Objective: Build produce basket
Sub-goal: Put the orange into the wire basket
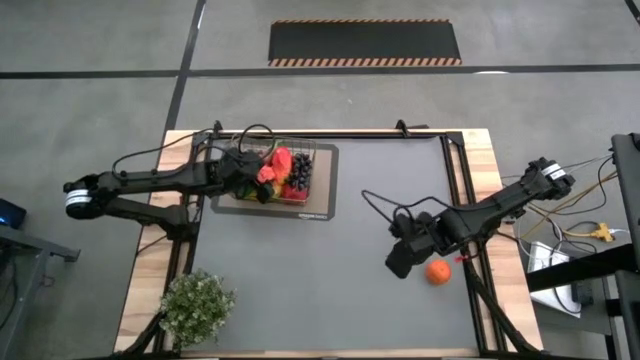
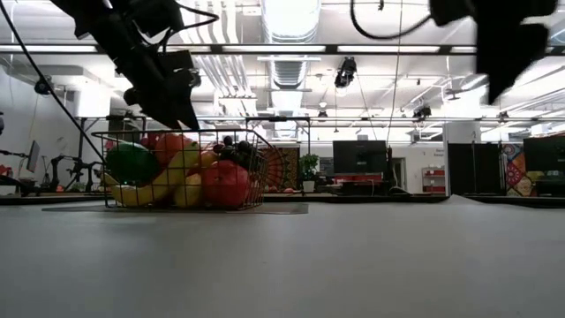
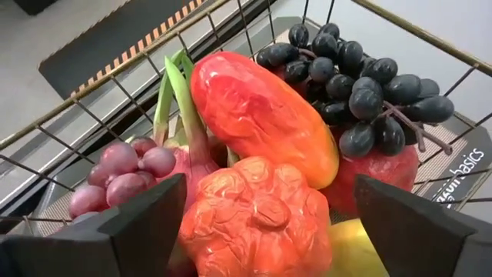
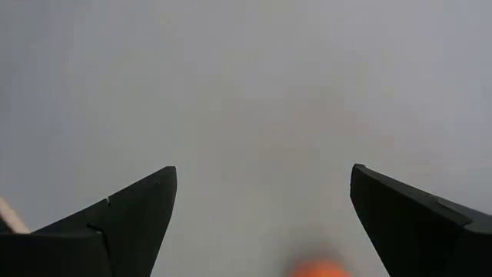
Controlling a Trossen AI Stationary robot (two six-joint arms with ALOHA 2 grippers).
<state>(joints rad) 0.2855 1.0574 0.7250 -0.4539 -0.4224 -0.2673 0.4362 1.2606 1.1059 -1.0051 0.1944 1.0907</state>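
Observation:
The dark wire-mesh basket (image 1: pixel 300 150) stands on a flat tan mat at the table's far left and is filled with produce. In the left wrist view I see black grapes (image 3: pixel 354 85), purple grapes (image 3: pixel 127 173), a red-orange mango (image 3: pixel 261 115) and a lumpy orange-red fruit (image 3: pixel 257 219) on top. My left gripper (image 1: pixel 248 180) hovers open over the basket's left part (image 2: pixel 181 172), with its fingers on either side of the lumpy fruit. My right gripper (image 1: pixel 400 260) is open and empty above the table, just left of an orange (image 1: pixel 437 271) that lies on the table. The orange also shows in the right wrist view (image 4: pixel 319 268).
A leafy potted plant (image 1: pixel 197 305) stands at the table's near left corner. The flat mat (image 1: pixel 325 208) reaches past the basket's near side. Bare grey table surface lies between the basket and the orange. A black frame rail runs along the far edge (image 1: pixel 400 130).

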